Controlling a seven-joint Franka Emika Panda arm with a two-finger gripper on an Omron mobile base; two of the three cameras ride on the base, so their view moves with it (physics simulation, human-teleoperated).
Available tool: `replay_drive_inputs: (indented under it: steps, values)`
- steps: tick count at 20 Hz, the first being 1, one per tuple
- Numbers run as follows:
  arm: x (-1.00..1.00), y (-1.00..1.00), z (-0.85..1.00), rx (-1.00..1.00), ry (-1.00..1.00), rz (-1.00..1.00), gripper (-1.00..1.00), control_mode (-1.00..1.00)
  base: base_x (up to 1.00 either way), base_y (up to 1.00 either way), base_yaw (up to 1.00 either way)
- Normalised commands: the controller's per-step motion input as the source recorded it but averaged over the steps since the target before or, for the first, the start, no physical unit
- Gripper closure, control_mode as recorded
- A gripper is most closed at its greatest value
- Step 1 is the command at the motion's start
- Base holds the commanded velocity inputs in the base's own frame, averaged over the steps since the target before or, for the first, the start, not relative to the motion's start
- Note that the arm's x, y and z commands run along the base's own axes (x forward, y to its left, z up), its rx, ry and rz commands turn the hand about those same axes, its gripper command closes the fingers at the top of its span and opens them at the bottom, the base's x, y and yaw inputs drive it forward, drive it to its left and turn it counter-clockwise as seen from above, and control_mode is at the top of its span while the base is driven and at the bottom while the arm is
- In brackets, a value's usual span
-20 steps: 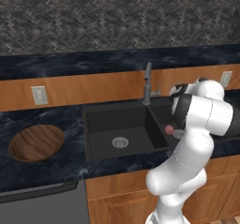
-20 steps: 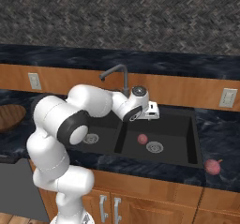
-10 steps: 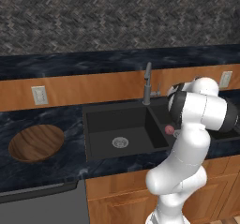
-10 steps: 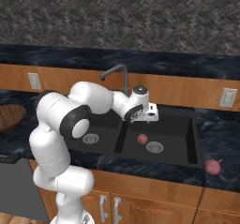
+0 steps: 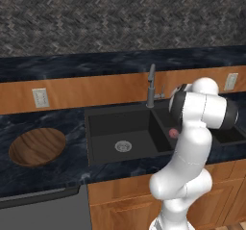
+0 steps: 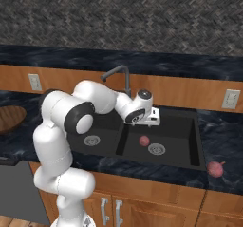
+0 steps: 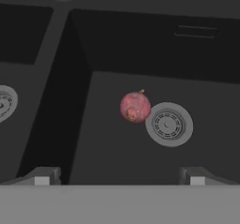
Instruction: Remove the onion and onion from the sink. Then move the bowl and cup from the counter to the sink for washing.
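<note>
Dark counter (image 6: 223,140) w/ sink (image 6: 190,160): bowl (image 5: 37,146) left, onion (image 6: 216,168) right.

I can read no text, label, brand or number anywhere in front of me. The wall outlet (image 5: 40,97) at the left of my left base view, and the outlet (image 6: 231,99) at the right edge of my right base view, look blank, though both may be too small to show fine print.

two onions: one in sink (image 6: 195,140) basin (image 6: 144,141), one on counter (image 6: 216,168). one wooden bowl (image 5: 37,146). two drains (image 7: 168,124). one faucet (image 6: 119,75). two wall outlets (image 6: 230,99).
</note>
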Motion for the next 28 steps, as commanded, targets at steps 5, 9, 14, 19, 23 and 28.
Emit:
replay_drive_inputs:
  steps: [5, 9, 14, 19, 23, 28]
  values:
    - [0.26, 0.02, -0.16, 0.0, -0.01, 0.0, -1.0, -1.0, 0.0, 0.0, 0.0]
    - [0.26, 0.01, -0.11, 0.0, -0.01, 0.01, -1.0, -1.0, 0.0, 0.0, 0.0]
    - [0.19, 0.0, -0.09, 0.0, 0.0, 0.05, -1.0, -1.0, 0.0, 0.0, 0.0]
    - [0.16, -0.02, -0.13, -0.03, 0.0, 0.01, -1.0, -1.0, 0.0, 0.0, 0.0]
    - [0.15, -0.06, -0.17, -0.04, 0.0, 0.0, -1.0, -1.0, 0.0, 0.0, 0.0]
    - [0.09, -0.03, -0.18, -0.01, 0.0, 0.0, -1.0, -1.0, 0.0, 0.0, 0.0]
